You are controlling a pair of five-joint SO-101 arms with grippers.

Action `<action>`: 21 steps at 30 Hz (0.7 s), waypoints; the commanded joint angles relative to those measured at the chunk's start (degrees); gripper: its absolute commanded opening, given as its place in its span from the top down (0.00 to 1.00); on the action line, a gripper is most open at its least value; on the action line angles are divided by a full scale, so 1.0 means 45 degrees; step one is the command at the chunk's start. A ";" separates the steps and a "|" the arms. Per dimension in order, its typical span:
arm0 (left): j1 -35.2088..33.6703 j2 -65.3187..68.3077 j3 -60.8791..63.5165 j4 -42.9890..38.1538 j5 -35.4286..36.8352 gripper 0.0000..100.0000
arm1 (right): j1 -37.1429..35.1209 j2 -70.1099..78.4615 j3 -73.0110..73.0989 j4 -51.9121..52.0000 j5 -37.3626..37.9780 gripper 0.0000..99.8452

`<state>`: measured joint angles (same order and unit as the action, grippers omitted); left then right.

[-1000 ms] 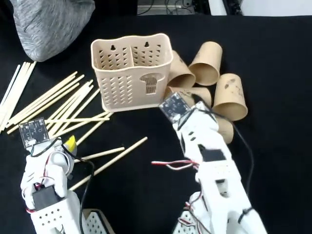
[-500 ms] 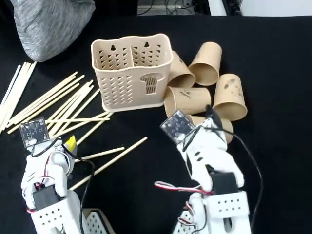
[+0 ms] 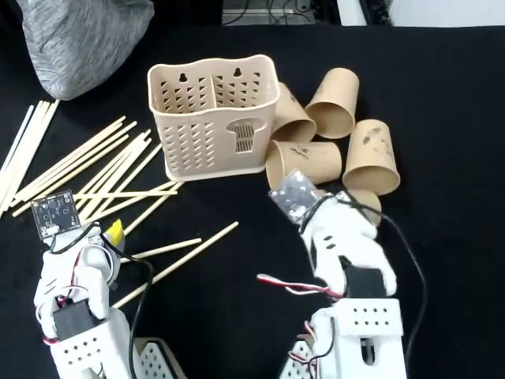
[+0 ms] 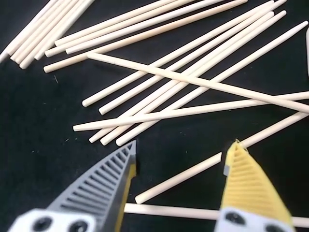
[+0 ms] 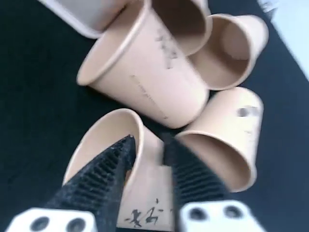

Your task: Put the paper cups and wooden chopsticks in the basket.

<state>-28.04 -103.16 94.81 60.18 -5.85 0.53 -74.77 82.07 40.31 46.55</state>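
Observation:
The beige slotted basket point(image 3: 158, 79) stands upright at the middle back. Several paper cups lie on their sides to its right, for example one cup point(image 3: 304, 162) beside it. Wooden chopsticks point(image 3: 102, 170) are scattered to its left. My right gripper point(image 5: 148, 140) is narrowly open over the nearest cup point(image 5: 145, 193), one finger at its mouth and the other outside its wall. That cup point(image 3: 367, 201) peeks out beside the right arm. My left gripper point(image 4: 183, 142) hangs open above loose chopsticks point(image 4: 193, 82), and one stick point(image 4: 178, 179) lies between its fingers.
A grey cloth bag point(image 3: 79, 39) sits at the back left corner. Two loose chopsticks point(image 3: 177, 257) lie between the arms on the black table. A bundle of sticks point(image 3: 28, 146) lies at the far left edge. The basket's corner point(image 5: 82, 14) shows beyond the cups.
My right arm has drawn back from beside the basket toward the front, uncovering the cup there, and now sits over the nearest cup. The left arm has not moved.

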 commanded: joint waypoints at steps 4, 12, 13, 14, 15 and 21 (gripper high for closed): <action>-0.0088 -0.0059 0.0244 -0.0547 -0.0059 0.71 | 0.0996 -0.1807 -0.1905 0.1875 0.0176 0.99; -0.0088 -0.0059 0.0244 -0.0508 -0.0059 0.71 | 0.0957 -0.2510 -0.5343 0.5509 -0.1993 0.99; -0.0088 -0.0059 0.0244 -0.0508 -0.0059 0.71 | 0.0957 -0.2198 -0.5949 0.5665 -0.2598 0.99; -0.0088 -0.0059 0.0244 -0.0508 -0.0059 0.71 | 0.0957 -0.1807 -0.6554 0.5685 -0.3321 0.99; -0.0088 -0.0059 0.0244 -0.0508 -0.0059 0.71 | 0.0957 -0.1299 -0.7238 0.5685 -0.4063 0.99; -0.0088 -0.0059 0.0244 -0.0488 -0.0059 0.71 | -0.1133 0.3350 -1.2259 0.6427 -0.8733 0.99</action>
<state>-28.04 -103.16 95.87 58.86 -5.85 0.88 -69.93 39.96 68.00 17.63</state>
